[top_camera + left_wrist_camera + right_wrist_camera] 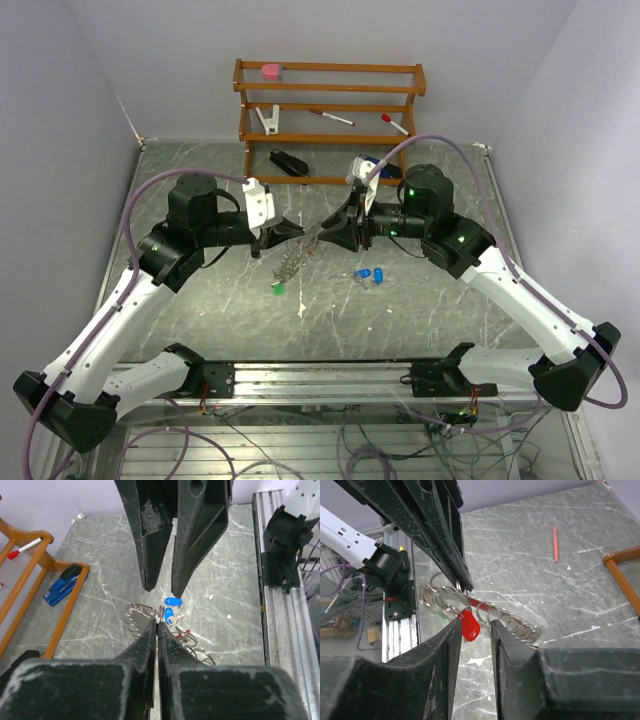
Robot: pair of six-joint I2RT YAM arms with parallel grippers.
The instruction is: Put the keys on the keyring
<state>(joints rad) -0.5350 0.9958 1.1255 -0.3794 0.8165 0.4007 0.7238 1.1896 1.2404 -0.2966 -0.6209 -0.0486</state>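
The keyring (292, 257) is a thin metal ring in a chain of small silvery rings, hanging above the table centre. My left gripper (284, 235) is shut on its rim; in the left wrist view the closed tips (158, 623) pinch the ring (139, 616). My right gripper (325, 237) faces it, open. In the right wrist view its fingers (454, 630) straddle a red tag (469, 625) on the ring (512, 625) without gripping it. Two blue-headed keys (368, 274) lie on the table below the right gripper; they also show in the left wrist view (171, 603).
A wooden rack (330, 100) stands at the back with markers and a pink item. A black stapler (288, 162) lies before it, a blue stapler (62, 585) by the rack's foot. A green tag (278, 289) and an orange pen (555, 543) lie on the table.
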